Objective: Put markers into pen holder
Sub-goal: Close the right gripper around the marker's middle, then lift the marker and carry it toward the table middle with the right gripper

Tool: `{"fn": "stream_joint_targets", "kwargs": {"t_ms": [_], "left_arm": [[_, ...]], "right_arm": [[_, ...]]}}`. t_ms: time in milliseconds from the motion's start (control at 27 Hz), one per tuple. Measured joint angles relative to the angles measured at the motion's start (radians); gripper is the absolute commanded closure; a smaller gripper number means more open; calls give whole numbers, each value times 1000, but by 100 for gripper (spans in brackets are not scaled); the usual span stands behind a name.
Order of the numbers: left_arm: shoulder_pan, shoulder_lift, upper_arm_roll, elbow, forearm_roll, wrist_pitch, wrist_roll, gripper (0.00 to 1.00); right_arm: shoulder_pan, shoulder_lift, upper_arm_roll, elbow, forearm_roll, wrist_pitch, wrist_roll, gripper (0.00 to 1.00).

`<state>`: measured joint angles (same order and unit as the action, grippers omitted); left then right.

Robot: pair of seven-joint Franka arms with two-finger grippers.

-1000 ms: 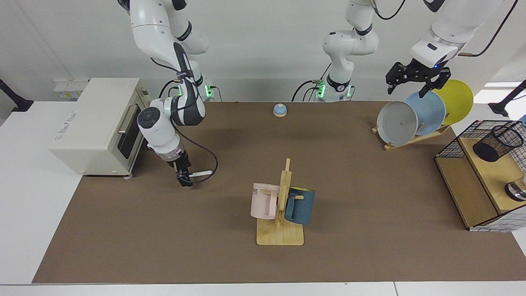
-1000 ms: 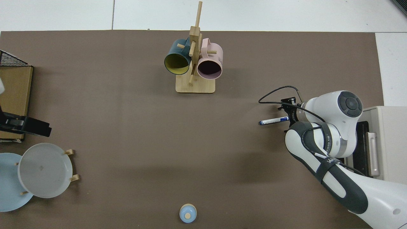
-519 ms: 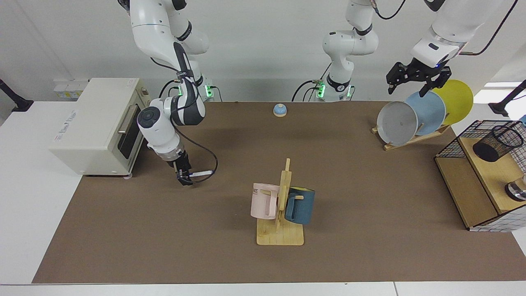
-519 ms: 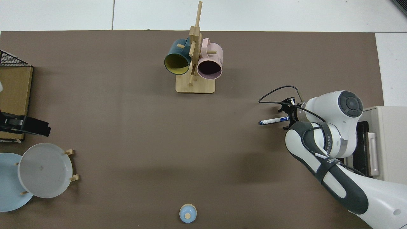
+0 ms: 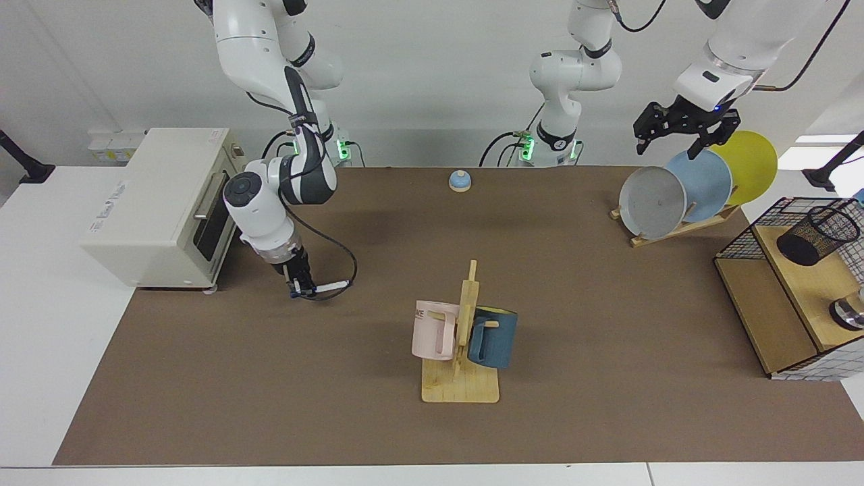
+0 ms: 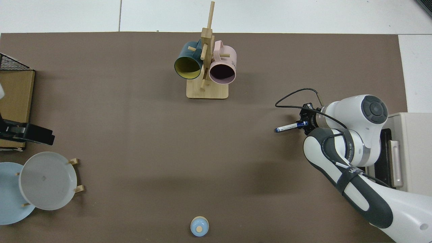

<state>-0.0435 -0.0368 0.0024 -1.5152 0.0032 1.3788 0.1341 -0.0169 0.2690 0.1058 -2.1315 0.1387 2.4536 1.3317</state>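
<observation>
Brown matting covers the table (image 5: 607, 351), and a white wall is seen behind the two arms. Near the toaster oven (image 5: 158, 206), the right gripper (image 5: 302, 289) is clamped on one end of the marker (image 5: 329, 287), which is still lying on the mat; in the top view the marker (image 6: 287, 128) points away from the right gripper (image 6: 304, 124) toward the middle of the table. The left gripper (image 5: 680, 131) is held with its fingers apart above the plate rack (image 5: 678, 226), where this arm waits. The pen holder (image 5: 815, 235) is tilted on the wooden shelf (image 5: 803, 283) inside a wire basket, well apart from the marker. A mug tree (image 5: 462, 351) with two mugs stands between them.
</observation>
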Motion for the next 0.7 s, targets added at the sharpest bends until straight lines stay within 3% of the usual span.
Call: {"fn": "stream_joint_targets", "kwargs": {"t_ms": [407, 704], "left_arm": [[0, -1, 2, 0, 0, -2, 0, 0], [0, -3, 3, -1, 0, -7, 1, 1]], "right_arm": [[1, -7, 2, 5, 0, -33, 0, 100], [2, -125, 3, 46, 0, -245, 17, 100]]}}
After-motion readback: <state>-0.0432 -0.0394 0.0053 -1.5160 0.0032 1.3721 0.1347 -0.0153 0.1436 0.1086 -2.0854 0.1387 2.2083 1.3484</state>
